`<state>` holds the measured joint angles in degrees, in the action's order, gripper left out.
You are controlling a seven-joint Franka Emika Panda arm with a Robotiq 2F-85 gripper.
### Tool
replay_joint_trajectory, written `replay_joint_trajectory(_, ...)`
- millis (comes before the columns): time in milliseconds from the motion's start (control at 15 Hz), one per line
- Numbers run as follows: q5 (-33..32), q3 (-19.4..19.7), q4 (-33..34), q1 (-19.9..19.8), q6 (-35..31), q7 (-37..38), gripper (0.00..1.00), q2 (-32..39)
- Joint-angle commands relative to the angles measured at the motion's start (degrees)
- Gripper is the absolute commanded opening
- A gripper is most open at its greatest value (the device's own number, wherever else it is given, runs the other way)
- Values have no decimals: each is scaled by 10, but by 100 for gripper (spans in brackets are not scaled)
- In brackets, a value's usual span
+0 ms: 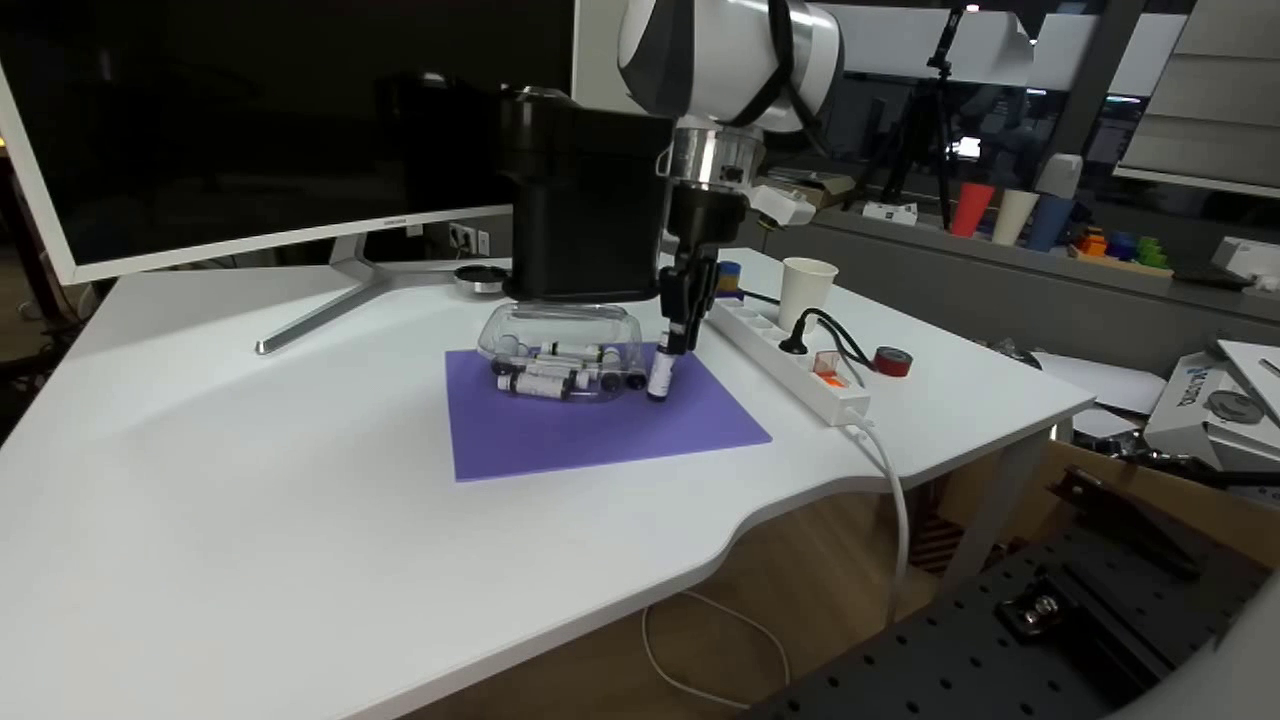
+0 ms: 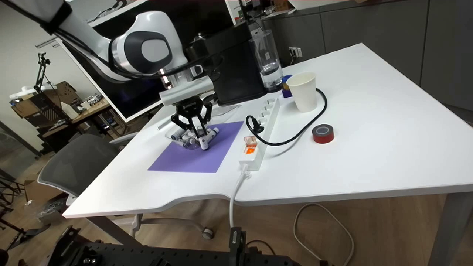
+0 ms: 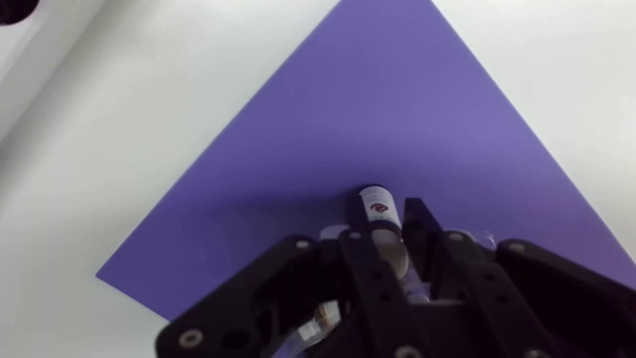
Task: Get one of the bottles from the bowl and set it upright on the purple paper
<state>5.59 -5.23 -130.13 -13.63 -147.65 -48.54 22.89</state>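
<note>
The flat purple paper (image 1: pixel 600 435) lies on the white table; it also shows in an exterior view (image 2: pixel 186 161) and the wrist view (image 3: pixel 377 99). A transparent plastic bowl (image 1: pixel 560 322) stands on its far part, holding several small, mostly white bottles with dark caps lying (image 1: pixel 545 384). My gripper (image 1: pixel 677 338) points down beside the bowl, shut on the cap end of one bottle (image 1: pixel 661 375). This bottle (image 2: pixel 203 143) is outside the bowl, roughly upright, base at or just above the paper. In the wrist view (image 3: pixel 380 205) the bottle is between the fingertips; whether its base touches is hidden.
A white power strip (image 1: pixel 785 360) with a black plug runs beside the paper. A paper cup (image 1: pixel 804 292) and a red tape roll (image 1: pixel 892 361) stand beyond it. A black machine (image 1: pixel 590 210) stands behind the bowl, with a large monitor (image 1: pixel 300 110) alongside.
</note>
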Motion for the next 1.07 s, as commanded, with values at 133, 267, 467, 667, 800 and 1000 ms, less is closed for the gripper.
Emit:
replay_joint_trajectory(133,-1,18,-11,-6,6,1,52,-12)
replay_joint_trajectory(267,0,20,-12,-7,8,2,65,-17)
replay_joint_trajectory(467,4,20,-14,-7,12,1,85,-28)
replay_joint_trajectory(667,9,16,-18,-7,22,-5,99,-43)
replay_joint_trajectory(800,8,17,-21,-2,29,-4,100,-54)
replay_joint_trajectory(1000,-6,25,-25,13,43,12,100,-75)
